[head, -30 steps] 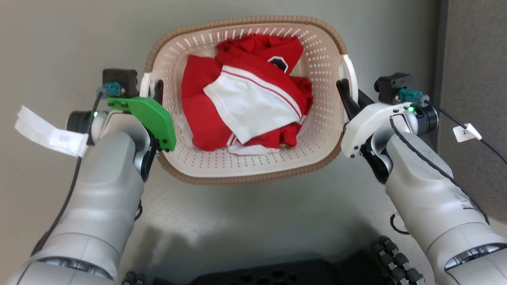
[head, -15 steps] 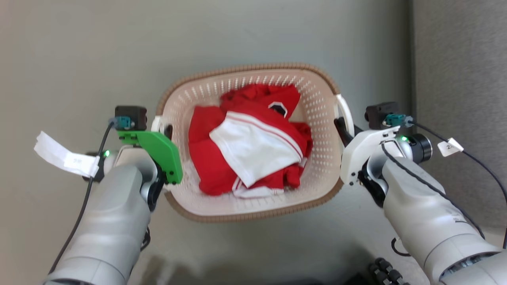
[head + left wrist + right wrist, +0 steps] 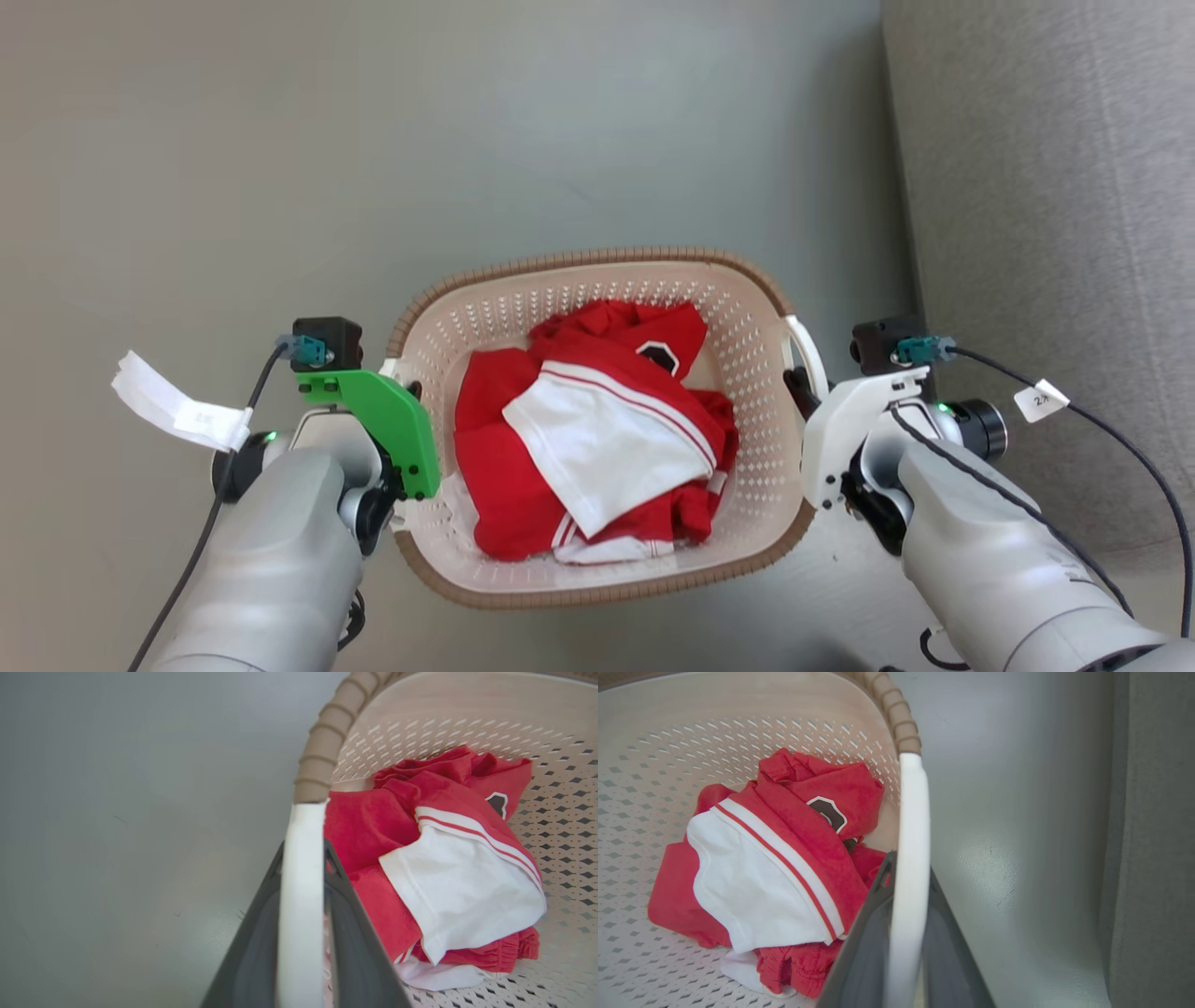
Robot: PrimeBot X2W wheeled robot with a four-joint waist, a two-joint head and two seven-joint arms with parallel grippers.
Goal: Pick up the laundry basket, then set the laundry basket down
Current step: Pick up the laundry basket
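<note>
The laundry basket (image 3: 597, 258), cream perforated plastic with a brown woven-look rim, hangs level between my two arms over the grey floor. Crumpled red and white clothes (image 3: 597, 439) lie inside it. My left gripper (image 3: 403, 387) is shut on the white left handle (image 3: 301, 882), which runs up between its dark fingers (image 3: 254, 938). On the other side, my right gripper (image 3: 799, 383) is shut on the white right handle (image 3: 911, 858), and its dark fingers (image 3: 948, 947) flank that band. Both sets of fingertips are mostly hidden behind the handles and rim.
A grey textured panel (image 3: 1046, 233) stands along the right, close to my right forearm. Smooth grey floor (image 3: 373, 140) spreads ahead and to the left. Cables with white tags (image 3: 177, 411) hang from both wrists.
The whole head picture has shifted, so the camera moved: basket and grippers now lie lower and look smaller, and the dark base has left the bottom edge. Both grips on the handles are unchanged.
</note>
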